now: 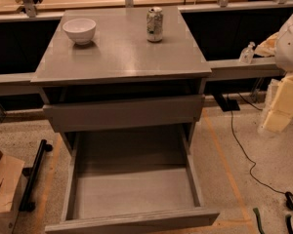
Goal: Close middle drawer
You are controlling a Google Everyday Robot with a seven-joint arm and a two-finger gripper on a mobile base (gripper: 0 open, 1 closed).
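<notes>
Starting at the gripper: it looks to sit low down, off the front right corner of the bench, touching nothing, and it's fully open. The middle drawer is pulled way out past the front edge. Its front panel faces away from the bench and its long axis runs parallel to that edge. I'd say nothing's done yet and the whole push back in is left.
</notes>
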